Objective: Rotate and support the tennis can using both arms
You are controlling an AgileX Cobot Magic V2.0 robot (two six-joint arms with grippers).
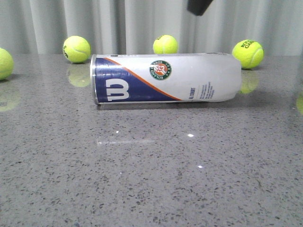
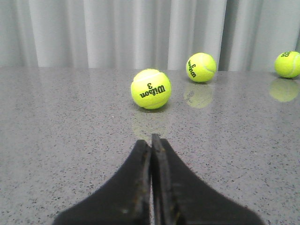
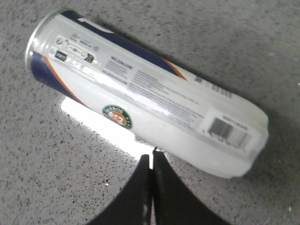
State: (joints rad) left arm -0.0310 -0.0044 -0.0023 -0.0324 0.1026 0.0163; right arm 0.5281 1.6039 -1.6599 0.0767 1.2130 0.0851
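In your front view, only a dark corner of one arm (image 1: pixel 199 6) showed at the top edge; the rest was cut off, but it was the right arm. The ball at the far left (image 1: pixel 4 63) was cropped by the frame, and a sliver of yellow-green at the right edge (image 1: pixel 300 103) was too partial to identify. The small print on the tennis can (image 1: pixel 165 78) was too fine to read there. In the left wrist view, the rightmost ball (image 2: pixel 288 64) ran past the frame edge. Both the left end effector (image 2: pixel 151 145) and the right end effector (image 3: pixel 151 159) were cropped at the bottom of their views.
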